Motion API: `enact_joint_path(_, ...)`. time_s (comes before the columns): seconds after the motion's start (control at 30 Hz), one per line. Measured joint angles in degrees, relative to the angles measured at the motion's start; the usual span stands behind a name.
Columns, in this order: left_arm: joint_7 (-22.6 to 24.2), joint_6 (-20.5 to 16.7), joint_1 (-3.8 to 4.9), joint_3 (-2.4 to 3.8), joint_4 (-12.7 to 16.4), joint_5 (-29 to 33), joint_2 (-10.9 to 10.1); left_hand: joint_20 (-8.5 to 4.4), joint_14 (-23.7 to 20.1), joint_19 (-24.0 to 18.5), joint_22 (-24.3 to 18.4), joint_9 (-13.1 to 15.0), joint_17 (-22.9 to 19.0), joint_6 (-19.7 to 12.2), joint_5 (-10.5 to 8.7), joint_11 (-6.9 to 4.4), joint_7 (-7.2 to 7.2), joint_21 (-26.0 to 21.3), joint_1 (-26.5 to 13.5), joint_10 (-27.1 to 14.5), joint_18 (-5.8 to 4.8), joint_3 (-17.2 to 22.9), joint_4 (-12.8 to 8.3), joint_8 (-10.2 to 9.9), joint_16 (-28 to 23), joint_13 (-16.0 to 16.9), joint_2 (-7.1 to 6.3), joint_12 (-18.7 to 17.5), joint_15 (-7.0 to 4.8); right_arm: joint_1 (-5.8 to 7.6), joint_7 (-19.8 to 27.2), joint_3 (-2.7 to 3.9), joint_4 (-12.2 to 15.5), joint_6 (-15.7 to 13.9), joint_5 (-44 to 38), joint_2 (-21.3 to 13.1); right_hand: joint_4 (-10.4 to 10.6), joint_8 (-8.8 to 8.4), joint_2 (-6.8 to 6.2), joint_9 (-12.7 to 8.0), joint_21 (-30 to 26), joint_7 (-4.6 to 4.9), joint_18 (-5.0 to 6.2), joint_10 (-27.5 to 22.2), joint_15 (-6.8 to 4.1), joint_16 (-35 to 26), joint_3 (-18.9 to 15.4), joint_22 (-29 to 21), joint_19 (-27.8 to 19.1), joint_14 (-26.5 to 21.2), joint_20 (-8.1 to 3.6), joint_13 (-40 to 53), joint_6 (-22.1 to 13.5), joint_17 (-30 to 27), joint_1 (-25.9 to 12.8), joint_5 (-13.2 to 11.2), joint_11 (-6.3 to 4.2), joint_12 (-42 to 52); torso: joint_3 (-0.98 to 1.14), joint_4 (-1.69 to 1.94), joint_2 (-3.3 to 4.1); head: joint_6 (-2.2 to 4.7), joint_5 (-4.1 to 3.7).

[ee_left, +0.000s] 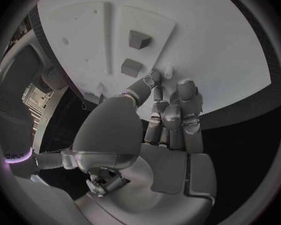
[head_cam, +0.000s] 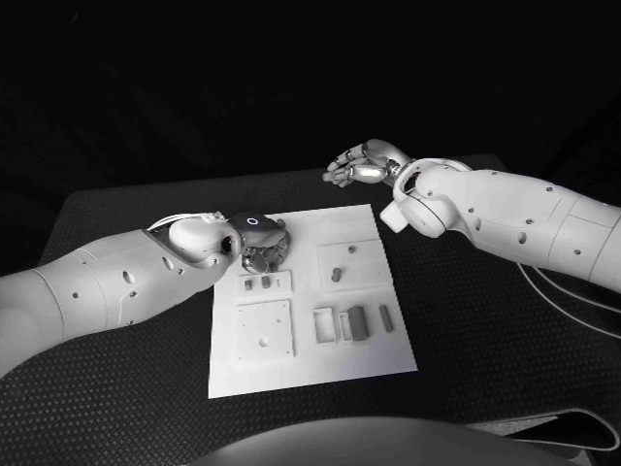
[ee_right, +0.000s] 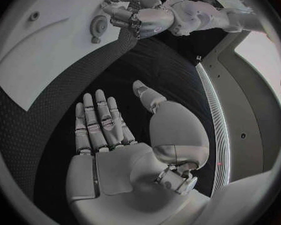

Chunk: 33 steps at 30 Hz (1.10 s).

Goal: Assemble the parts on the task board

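The white task board [head_cam: 374, 354] lies in the middle of the black table. My left hand [head_cam: 262, 248] is bent down over its far left corner, fingertips [ee_left: 185, 87] on the board [ee_left: 209, 45]. A small pale piece [ee_left: 168, 71] sits right at the thumb and fingertip; I cannot tell whether it is pinched. Two grey blocks [ee_left: 138, 39] [ee_left: 130, 67] stand just beyond the fingers. From the right wrist, a round toothed part [ee_right: 100, 24] lies beside the left hand [ee_right: 137, 15]. My right hand [ee_right: 106, 122] hovers past the board's far right corner [head_cam: 360, 167], fingers straight, palm bare.
Several grey parts [head_cam: 355, 321] lie in a row near the board's front right. Two raised square plates [head_cam: 266, 330] [head_cam: 350, 264] sit on the board, with small pieces [head_cam: 265, 283] between them. Black mat [head_cam: 506, 330] surrounds the board.
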Motion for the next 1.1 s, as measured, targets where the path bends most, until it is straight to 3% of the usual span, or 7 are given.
enact_joint_path(0.33, 0.2, 0.7, 0.09, 0.07, -0.5, 0.1, 0.5, 0.0, 0.1, 0.0, 0.0, 0.0, 0.1, 0.2, 0.0, 0.17, -0.02, 0.0, -0.3, 0.2, 0.04, 0.0, 0.0, 0.2, 0.0, -0.1, 0.31, 0.0, 0.1, 0.0, 0.0, 0.0, -0.1, 0.0, 0.1, 0.0, 0.6, 0.0, 0.01, -0.1, -0.2, 0.0, 0.0, 0.0, 0.0, 0.0, -0.2, 0.1, 0.0, 0.0, 0.0, -0.2, 0.0, 0.0, -0.6, 0.0, 0.0, 0.0, -0.07, 0.0, 0.0, -0.08, -0.16)
enact_joint_path(0.4, 0.2, 0.8, 0.09, 0.08, -0.6, 0.1, 0.5, 0.01, 0.1, 0.0, 0.0, 0.0, 0.1, 0.4, 1.38, 0.17, 0.18, 0.2, -0.1, 0.2, 0.07, 1.2, 0.4, 0.2, 0.0, -0.2, 1.71, 0.0, 0.14, 0.0, 0.0, 0.0, -0.1, 0.0, 0.1, 0.0, 0.6, 0.0, 0.01, -0.1, -0.2, 0.0, 0.0, 0.0, 0.0, 0.0, -0.2, 0.1, 0.0, 0.0, 0.0, -0.2, 0.0, 0.0, -0.6, 0.0, 0.0, 0.0, -0.07, 0.0, 0.0, -0.1, -0.18)
enact_joint_path(0.47, 0.2, 0.8, 0.1, 0.09, -0.6, 0.2, 0.5, 0.01, 0.3, 0.0, 0.0, 0.0, 0.1, 0.5, 2.08, 0.38, 0.27, 0.2, -0.3, 0.4, 0.08, 1.9, 0.6, 0.2, 0.0, -0.4, 2.13, 0.0, 0.3, 0.0, 0.0, 0.0, -0.1, 0.0, 0.1, 0.0, 0.6, 0.0, 0.01, -0.1, -0.2, 0.0, 0.0, 0.0, 0.0, 0.0, -0.2, 0.1, 0.0, 0.0, 0.0, -0.2, 0.0, 0.0, -0.6, 0.0, 0.0, 0.0, -0.08, 0.01, 0.0, -0.13, -0.16)
enact_joint_path(0.87, 0.2, 0.9, 0.1, 0.11, -0.6, 0.3, 0.5, 0.21, 0.5, -0.2, 0.0, 0.0, 0.3, 1.1, 2.09, 0.75, 0.31, 0.7, -1.6, 0.7, 0.2, 4.0, 1.3, 0.2, 0.2, -1.2, 3.37, 0.3, 0.51, 0.0, 0.0, 0.0, -0.1, 0.1, 0.2, 0.1, 0.6, 0.0, 0.01, -0.1, -0.4, 0.0, 0.01, 0.0, 0.0, 0.0, -0.2, 0.1, 0.0, 0.0, 0.0, -0.2, 0.0, 0.0, -0.6, 0.0, 0.0, 0.0, -0.04, 0.0, 0.01, -0.19, -0.06)
enact_joint_path(1.1, 0.2, 0.3, 0.01, 0.04, -0.6, 0.9, 0.4, 0.21, 0.5, -0.2, 0.0, 0.0, 0.3, 1.1, 2.09, 0.75, 0.31, 0.7, -1.6, 0.7, 0.22, 4.0, 1.3, 0.2, 0.2, -1.2, 3.43, 0.3, 0.51, 0.0, 0.0, -0.01, -0.1, 0.1, 0.3, 0.1, 0.6, 0.0, 0.01, -0.2, -0.4, 0.0, 0.0, 0.0, 0.0, 0.0, -0.1, 0.1, 0.0, 0.0, 0.0, -0.3, 0.0, 0.0, -0.6, 0.0, 0.0, 0.0, -0.02, 0.0, 0.01, -0.16, 0.01)
